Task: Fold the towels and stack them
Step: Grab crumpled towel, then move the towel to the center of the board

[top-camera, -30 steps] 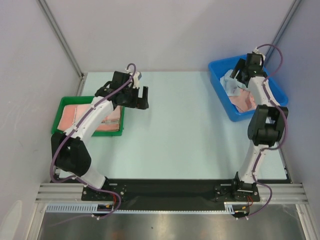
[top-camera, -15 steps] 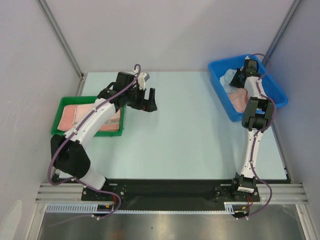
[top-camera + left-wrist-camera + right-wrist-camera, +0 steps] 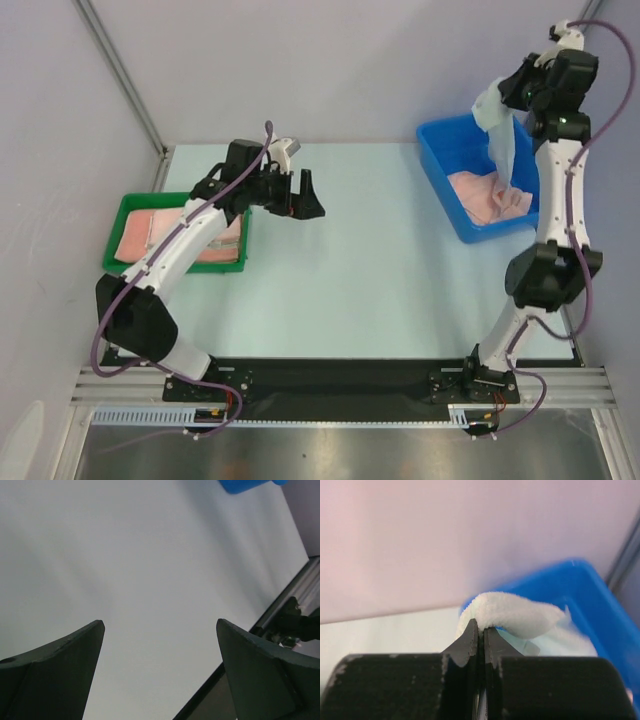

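Towels, salmon-pink (image 3: pixel 135 235): first of three towel lots in view. A flat, folded rectangular stack of terry cloth, far left. It lies inside the one green plastic tray (image 3: pixel 145 198) at the table's left edge. The number of layers cannot be told, as the left arm (image 3: pixel 185 235) crosses above them.

Left gripper (image 3: pixel 305 205) (image 3: pixel 160 622): one. It has two dark, wedge-shaped fingers (image 3: pixel 55 670), spread as wide as they go. It holds nothing and touches nothing, and hangs over the bare, pale, smooth table (image 3: pixel 370 260) just right of the tray.

Blue plastic bin (image 3: pixel 440 185) (image 3: pixel 590 595): one. It is rectangular with glossy walls and sits at the far right of the table, well apart from the tray.

Crumpled salmon-pink towel (image 3: pixel 488 198): one. It is a soft, rumpled heap on the floor of the bin.

White towel (image 3: pixel 503 140) (image 3: pixel 512 614): one, with a fluffy terry pile. It is pinched at its upper edge and hangs in a long, loose drape over the bin. Whether its lower end touches the bin's contents cannot be told.

Right gripper (image 3: pixel 505 95) (image 3: pixel 481 630): one, held high above the bin. Its two black fingers (image 3: pixel 465 645) are pressed together with only a sliver between them, and a fold of the white towel is clamped at their tips.
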Motion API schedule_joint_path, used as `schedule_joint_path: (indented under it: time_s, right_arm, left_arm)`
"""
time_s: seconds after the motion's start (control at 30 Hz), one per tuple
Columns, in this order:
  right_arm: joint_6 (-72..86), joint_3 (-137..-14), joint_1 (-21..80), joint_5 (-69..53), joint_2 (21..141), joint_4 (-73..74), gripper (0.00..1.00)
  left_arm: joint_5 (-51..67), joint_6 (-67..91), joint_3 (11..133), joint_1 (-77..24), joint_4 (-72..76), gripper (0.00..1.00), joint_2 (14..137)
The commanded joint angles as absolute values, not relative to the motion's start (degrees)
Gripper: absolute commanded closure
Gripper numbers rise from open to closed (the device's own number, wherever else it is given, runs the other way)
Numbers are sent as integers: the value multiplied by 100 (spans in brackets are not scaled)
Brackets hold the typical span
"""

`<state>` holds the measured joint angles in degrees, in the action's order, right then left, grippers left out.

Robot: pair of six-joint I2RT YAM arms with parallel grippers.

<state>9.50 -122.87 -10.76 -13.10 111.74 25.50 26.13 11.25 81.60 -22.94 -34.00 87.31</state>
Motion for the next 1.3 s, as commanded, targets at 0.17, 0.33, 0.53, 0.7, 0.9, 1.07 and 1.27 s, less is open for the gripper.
schedule_joint_path:
  time_s: [0.17, 0.33, 0.53, 0.7, 0.9, 1.07, 1.27]
  right_arm:
    - [1142, -10902, 198, -2320, 8679, 2882, 100]
    - [2106, -8803, 1457, -2425, 7464, 2717, 98]
    - [2320, -5381, 4085, -1495, 6741, 1679, 98]
    - [2347, -4659, 5114, -1318, 7013, 1362, 92]
    - [2258, -4877, 5563, -1214, 7058, 2134, 61]
    - [2785, -5211, 5249, -2, 6513, 3013, 43]
    - [3427, -4879, 3246, 1441, 6328, 2981, 46]
  left_arm:
    - [3166, 1248, 7779, -2048, -2961, 0, 7947]
    - [2462, 1257, 7252, -1916, -3110, 0, 7480]
    - [1802, 1160, 6689, -1907, -3225, 0, 7146]
    - [1749, 1230, 6504, -1907, -3050, 2, 7242]
    - [1820, 1345, 6521, -2030, -2777, 5, 7918]
    - [1686, 1240, 7118, -2434, -2707, 8, 8919]
    - [1723, 967, 9243, -2891, -2865, 12, 10905]
